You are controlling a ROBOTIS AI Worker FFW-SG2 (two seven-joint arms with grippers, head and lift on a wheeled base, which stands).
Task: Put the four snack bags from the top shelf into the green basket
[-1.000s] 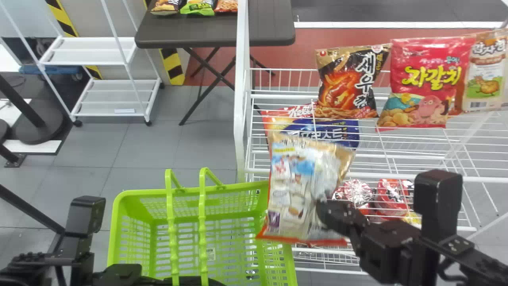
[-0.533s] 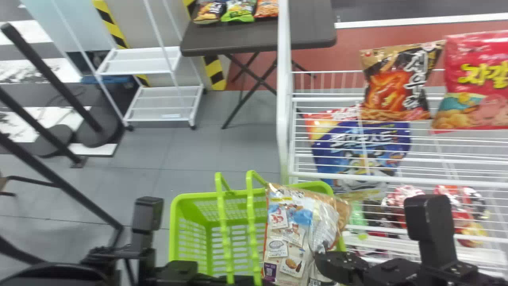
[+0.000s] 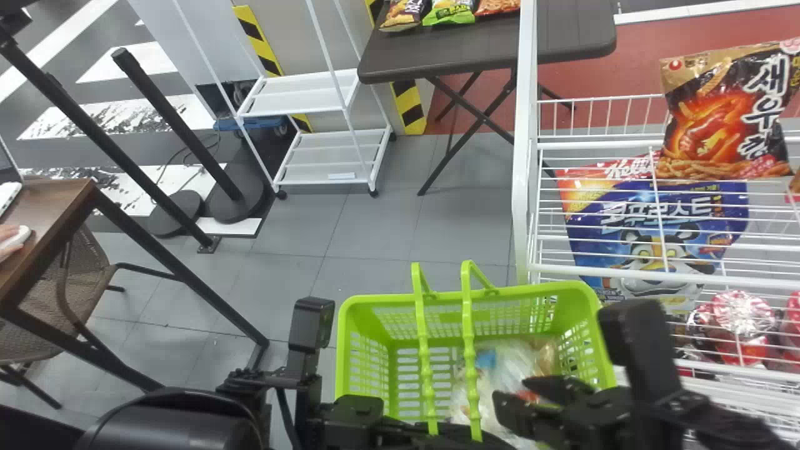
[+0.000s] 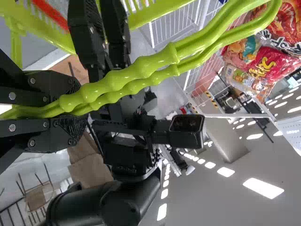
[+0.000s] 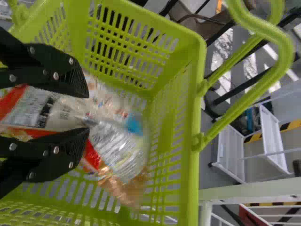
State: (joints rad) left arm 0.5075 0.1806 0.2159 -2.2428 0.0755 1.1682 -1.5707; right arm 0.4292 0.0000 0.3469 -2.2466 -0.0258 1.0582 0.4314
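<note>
Left gripper [image 3: 451, 431] clamps two basket handles [image 3: 468, 350]; right gripper [image 3: 532, 395] open over green basket [image 3: 381, 301]; three snack bags [image 3: 449, 12] on dark table [image 3: 437, 56]

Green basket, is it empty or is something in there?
Not empty: a snack bag is inside the basket, near the open right claw.

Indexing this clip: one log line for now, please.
right gripper: open above snack bag | bag: inside green basket | left gripper: closed on handles | dark bag: on top shelf
</note>
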